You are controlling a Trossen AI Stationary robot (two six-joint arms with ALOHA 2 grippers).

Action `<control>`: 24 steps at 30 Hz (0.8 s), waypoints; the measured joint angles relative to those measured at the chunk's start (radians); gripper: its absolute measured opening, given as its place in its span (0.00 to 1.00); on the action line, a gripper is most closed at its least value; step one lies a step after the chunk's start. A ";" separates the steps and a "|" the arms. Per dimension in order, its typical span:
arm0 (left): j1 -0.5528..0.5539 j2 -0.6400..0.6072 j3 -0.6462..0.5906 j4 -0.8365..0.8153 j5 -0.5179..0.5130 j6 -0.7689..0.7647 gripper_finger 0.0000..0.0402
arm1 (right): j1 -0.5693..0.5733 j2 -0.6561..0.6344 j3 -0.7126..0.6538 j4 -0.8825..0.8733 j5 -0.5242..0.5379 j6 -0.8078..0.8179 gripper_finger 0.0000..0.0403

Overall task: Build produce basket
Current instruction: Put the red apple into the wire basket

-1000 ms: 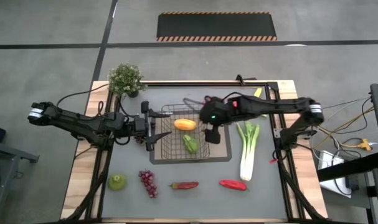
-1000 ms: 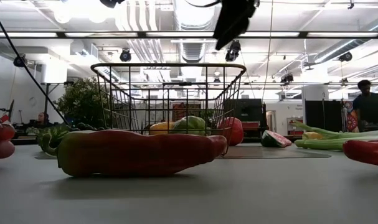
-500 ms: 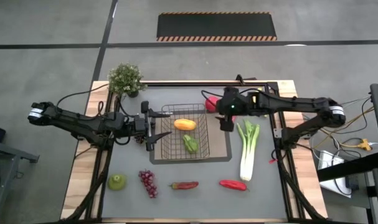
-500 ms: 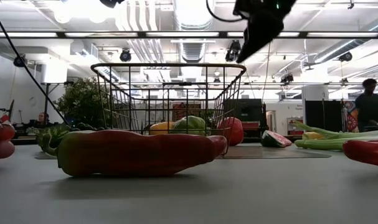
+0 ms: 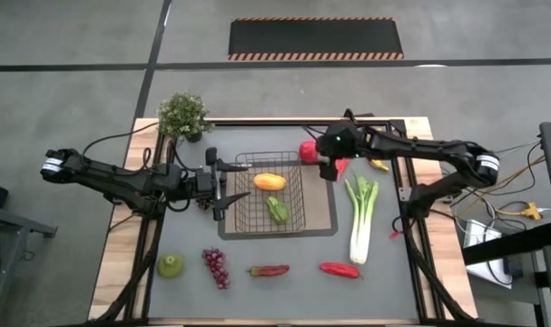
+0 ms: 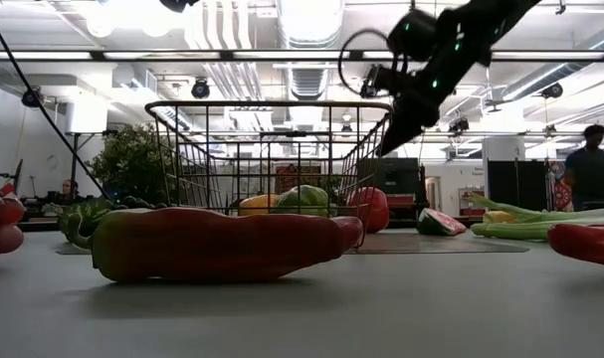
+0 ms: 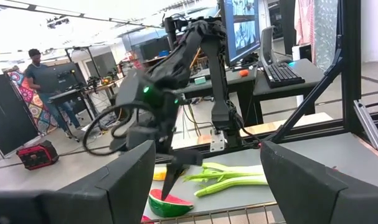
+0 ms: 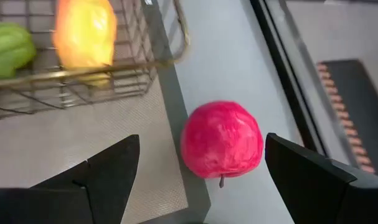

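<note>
Right pincer (image 5: 329, 171) is hanging wide open and empty over the far right corner of the basket (image 5: 298, 218), lining up on the red apple (image 8: 221, 139). The apple is sitting on the bench (image 5: 284, 291) just outside that corner, right at the edge of the grey mat (image 5: 322, 222), and my wrist view is framing it between my two fingers (image 8: 101, 171), so I'm judging it as the next pick. I'm keeping the jaws spread because the apple is round and fairly fat.

Left pincer (image 5: 222, 189) is parked well above the basket's left wall, fingers spread wide with nothing visibly gripped; it's not touching the wire. Probably just waiting.

Already in the basket: an orange-yellow piece (image 5: 270, 182) and a green pepper (image 5: 278, 211).

On the bench outside it:
- leek (image 5: 361, 218), right of the mat
- watermelon slice (image 7: 170, 203), near the apple
- two red peppers (image 5: 339, 270), front row
- grapes (image 5: 216, 266) and a green fruit (image 5: 171, 265), front left

The potted plant (image 5: 183, 115) at the far left corner isn't produce, so I'm leaving it alone.

Task looks early, with most pieces still out.
</note>
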 joint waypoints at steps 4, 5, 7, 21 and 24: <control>0.000 0.000 0.000 -0.001 0.000 0.001 0.68 | -0.052 0.071 0.004 0.021 -0.040 -0.009 0.81; 0.000 0.000 0.000 -0.001 0.000 0.001 0.68 | -0.061 0.091 0.008 0.021 -0.041 -0.016 0.81; 0.000 0.000 0.000 -0.001 0.000 0.003 0.68 | -0.077 0.129 0.019 0.028 -0.041 -0.024 0.81; 0.000 0.000 -0.001 -0.001 0.000 0.005 0.68 | -0.126 0.299 0.107 0.037 -0.049 -0.035 0.81; 0.000 0.000 -0.001 -0.001 0.000 0.005 0.68 | -0.129 0.317 0.117 0.040 -0.063 -0.035 0.81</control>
